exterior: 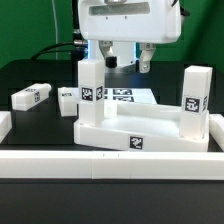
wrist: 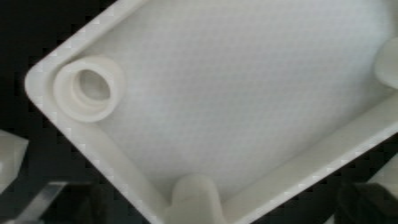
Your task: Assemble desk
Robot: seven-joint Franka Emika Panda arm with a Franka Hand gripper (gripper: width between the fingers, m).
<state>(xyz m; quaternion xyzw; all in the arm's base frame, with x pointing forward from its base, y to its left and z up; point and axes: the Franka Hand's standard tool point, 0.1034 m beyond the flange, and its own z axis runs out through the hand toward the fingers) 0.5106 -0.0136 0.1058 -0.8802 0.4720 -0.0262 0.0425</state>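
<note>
Above the black surface [exterior: 40,126] the gripper [exterior: 127,62] hangs with jaws apart, holding nothing. Beneath it lies the white plastic rimmed desk top [exterior: 155,128], with square white legs [exterior: 90,88] upright in two corners.

**A:** Your exterior camera sits low, opposite the arm [exterior: 130,20], looking almost level across the desk top [exterior: 170,140] from middling range.

**B:** And your wrist camera stares down, very close, onto that top's inner face and a corner socket [wrist: 86,88]. The top, the gripper's fingers and the black table are in both views.
</note>
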